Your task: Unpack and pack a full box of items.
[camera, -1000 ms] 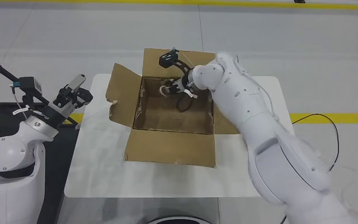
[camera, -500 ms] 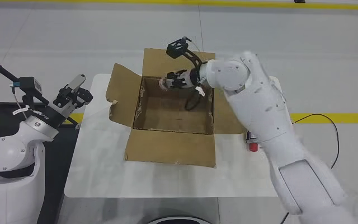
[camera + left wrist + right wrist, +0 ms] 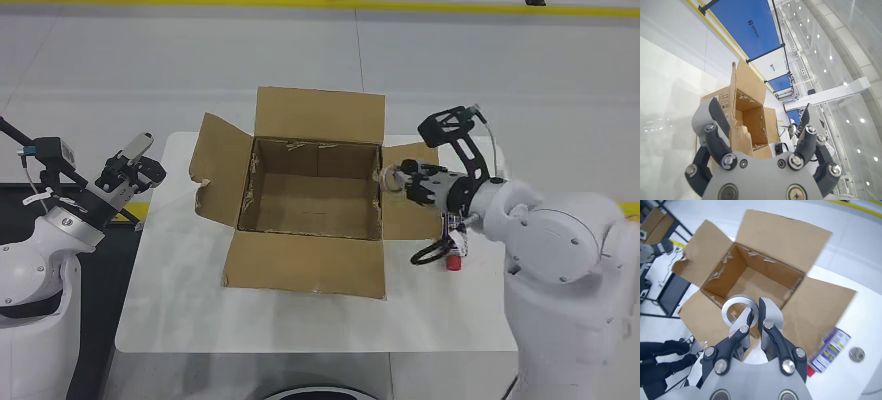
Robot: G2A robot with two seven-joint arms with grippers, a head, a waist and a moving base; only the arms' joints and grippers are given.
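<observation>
Over the box [image 3: 305, 262] flap, right gripper [image 3: 755, 312] fingers pinch the tape roll [image 3: 725, 313] — table [image 3: 200, 310] lies just outward, by the spray can [image 3: 831, 351]; left gripper [image 3: 761, 105] agape.

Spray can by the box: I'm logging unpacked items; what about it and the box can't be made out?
- Spray can: right wrist view, label blurred, cap end partly behind the right gripper; top view, partly under the arm.
- Box floor: right wrist view, near part behind the roll.
- Roll: top view, too small to identify.
</observation>
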